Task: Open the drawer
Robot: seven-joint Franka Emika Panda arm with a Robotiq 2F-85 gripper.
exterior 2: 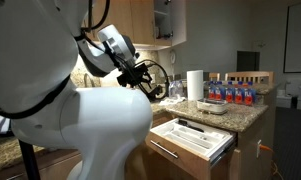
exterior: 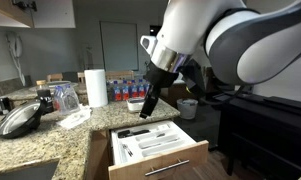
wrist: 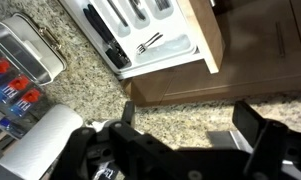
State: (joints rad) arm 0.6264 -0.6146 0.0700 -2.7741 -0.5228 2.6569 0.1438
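Observation:
The drawer stands pulled out from under the granite counter. Its light-brown wood front (exterior: pixel 160 164) faces forward, and the white cutlery tray (exterior: pixel 150 140) with utensils lies exposed. The drawer also shows in an exterior view (exterior 2: pixel 193 140) and at the top of the wrist view (wrist: pixel 205 45). My gripper (exterior: pixel 148 104) hangs above and behind the drawer, apart from it. It is also seen in an exterior view (exterior 2: pixel 150 76). In the wrist view its two black fingers are spread wide over the counter with nothing between them (wrist: pixel 188 128).
A paper towel roll (exterior: pixel 95 87) and a row of bottles (exterior: pixel 130 89) stand at the counter's back. A lidded pan (exterior: pixel 20 118) sits on the counter to the side. A metal baking pan (wrist: pixel 25 60) lies near the drawer. Dark furniture (exterior: pixel 265 130) stands beside the cabinet.

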